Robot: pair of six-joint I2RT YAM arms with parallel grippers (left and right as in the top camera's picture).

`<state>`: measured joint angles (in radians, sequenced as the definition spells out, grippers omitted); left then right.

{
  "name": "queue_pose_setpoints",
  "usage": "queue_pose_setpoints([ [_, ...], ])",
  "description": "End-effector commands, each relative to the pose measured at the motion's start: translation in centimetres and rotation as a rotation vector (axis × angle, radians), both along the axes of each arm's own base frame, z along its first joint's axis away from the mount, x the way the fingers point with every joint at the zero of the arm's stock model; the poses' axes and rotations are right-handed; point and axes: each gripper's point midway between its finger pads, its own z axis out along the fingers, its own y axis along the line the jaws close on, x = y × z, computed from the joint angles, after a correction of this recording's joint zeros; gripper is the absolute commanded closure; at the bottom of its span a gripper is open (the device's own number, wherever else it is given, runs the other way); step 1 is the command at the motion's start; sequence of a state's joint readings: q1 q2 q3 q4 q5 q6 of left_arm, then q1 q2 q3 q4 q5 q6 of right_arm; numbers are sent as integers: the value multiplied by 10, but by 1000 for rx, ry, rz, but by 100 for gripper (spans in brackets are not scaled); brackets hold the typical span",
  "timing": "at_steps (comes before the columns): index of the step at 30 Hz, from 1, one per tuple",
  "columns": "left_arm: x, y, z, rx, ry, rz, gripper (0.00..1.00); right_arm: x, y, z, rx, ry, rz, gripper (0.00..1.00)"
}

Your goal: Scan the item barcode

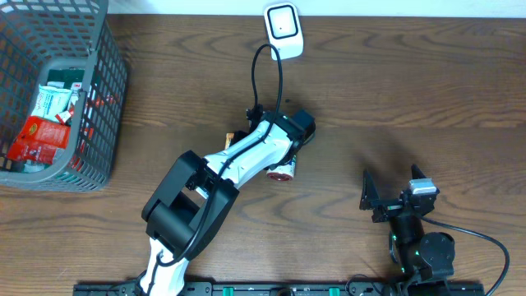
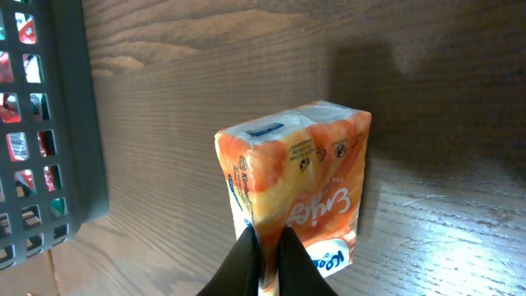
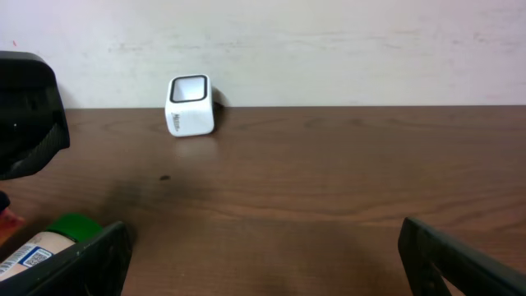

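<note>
An orange-and-white tissue pack (image 2: pixel 296 193) hangs a little above the wooden table, and my left gripper (image 2: pixel 267 251) is shut on its near edge. From overhead only an orange corner of the pack (image 1: pixel 233 138) shows beside the left gripper (image 1: pixel 248 123), under the white arm link. The white barcode scanner (image 1: pixel 283 30) stands at the table's far edge, beyond the pack; it also appears in the right wrist view as the scanner (image 3: pixel 190 105). My right gripper (image 1: pixel 388 197) is raised at the near right, open, with nothing between its fingers (image 3: pixel 82 259).
A grey wire basket (image 1: pixel 97 107) holding several packets stands at the far left, its wall (image 2: pixel 78 123) close to the pack. A small white bottle (image 1: pixel 283 171) with a green cap (image 3: pixel 72 226) lies under the left arm. The cable near the scanner is the left arm's own.
</note>
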<state>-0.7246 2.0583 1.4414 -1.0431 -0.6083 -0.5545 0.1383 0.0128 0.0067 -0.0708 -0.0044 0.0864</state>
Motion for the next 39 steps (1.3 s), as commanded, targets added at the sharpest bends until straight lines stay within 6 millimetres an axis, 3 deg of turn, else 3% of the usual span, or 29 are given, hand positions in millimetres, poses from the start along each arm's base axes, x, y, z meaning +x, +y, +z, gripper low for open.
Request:
queue_pose_setpoints([
  [1, -2, -2, -3, -24, 2, 23, 85, 0, -2, -1, -13, 2, -6, 1],
  [4, -3, -3, -4, -32, 7, 24, 78, 0, -2, -1, -13, 2, -6, 1],
  [12, -3, -3, -3, -32, 7, 24, 70, 0, -2, -1, -13, 2, -6, 1],
  [16, 3, -3, 9, -73, 0, 45, 70, 0, -2, -1, -13, 2, -6, 1],
  [21, 13, -8, 32, -314, 79, 85, 60, 0, -2, -1, -13, 2, -6, 1],
  [25, 19, -1, 45, -579, 181, 116, 44, 0, -2, -1, -13, 2, -6, 1],
  [28, 19, 8, 49, -788, 283, 118, 40, 0, -2, -1, -13, 2, -6, 1],
  [32, 19, 23, 47, -1000, 362, 83, 38, 0, -2, -1, -13, 2, -6, 1],
  [37, 14, 54, 24, -1028, 370, 94, 36, 0, -2, -1, -13, 2, -6, 1],
  [39, 10, 53, 14, -1060, 377, 67, 34, 0, -2, -1, -13, 2, -6, 1],
])
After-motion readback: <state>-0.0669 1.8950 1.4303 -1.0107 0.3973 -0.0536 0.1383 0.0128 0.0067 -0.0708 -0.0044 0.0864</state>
